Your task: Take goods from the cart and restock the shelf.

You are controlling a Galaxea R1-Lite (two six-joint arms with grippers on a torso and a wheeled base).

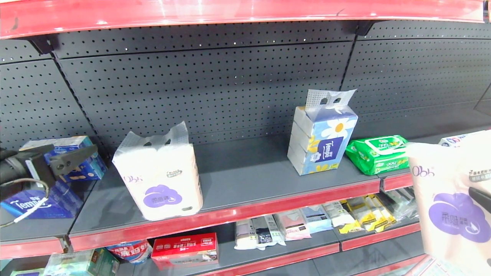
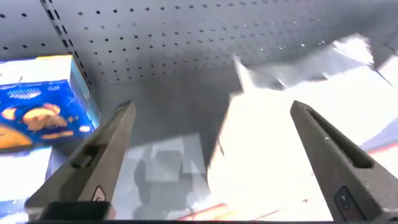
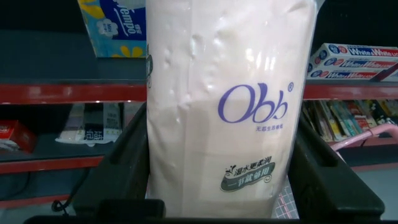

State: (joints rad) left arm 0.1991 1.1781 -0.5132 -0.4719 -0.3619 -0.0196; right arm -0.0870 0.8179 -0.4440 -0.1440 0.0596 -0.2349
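Here, shelf [image 1: 245, 180] holds tissue pack [image 1: 161, 180]; right claw [image 3: 222, 121] clamps second pack [image 1: 448, 191].

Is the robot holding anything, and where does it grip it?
Yes: the right jaws clamp a white tissue pack by its opposite sides. The left jaws are open and empty.

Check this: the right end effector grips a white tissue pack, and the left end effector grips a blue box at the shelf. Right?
Not quite. The left end effector is open and holds nothing, as the left wrist view shows; the blue box sits on the shelf beside it. The right end effector does grip a white tissue pack.
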